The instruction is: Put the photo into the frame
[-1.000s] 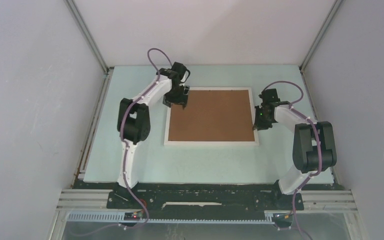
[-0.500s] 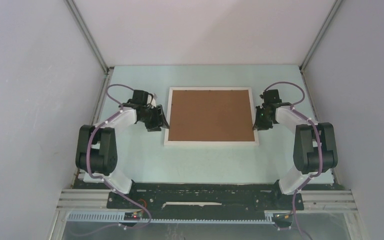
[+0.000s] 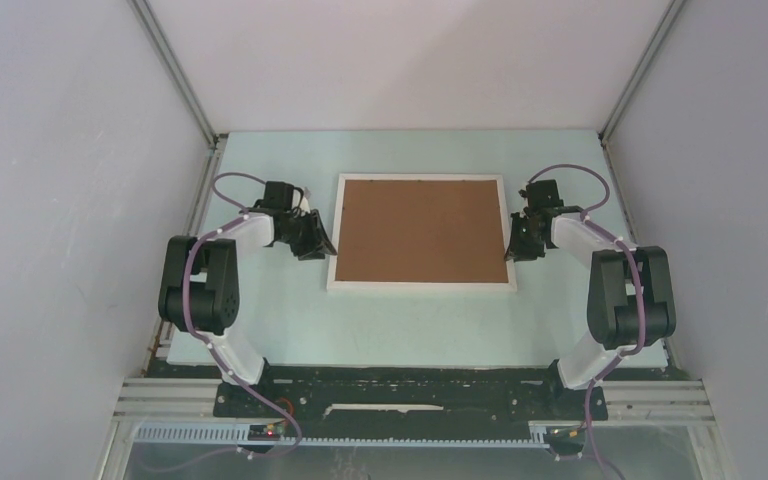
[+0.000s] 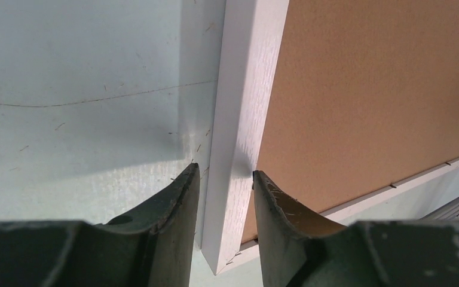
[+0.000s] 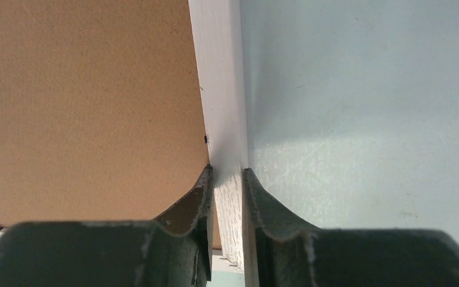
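Top external view: the frame (image 3: 420, 286) lies flat, brown backing board (image 3: 422, 230) showing. Right claw (image 3: 513, 250) pinches its right rail; left claw (image 3: 326, 248) straddles the left rail, grip unclear.

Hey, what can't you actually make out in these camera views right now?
The photo: seen in no view; if it lies in the frame, the backing board covers it.
The pane: every view, hidden under the backing board.
Grip of the left gripper: left wrist view, jaws straddle the frame's rail, contact unclear in shadow.
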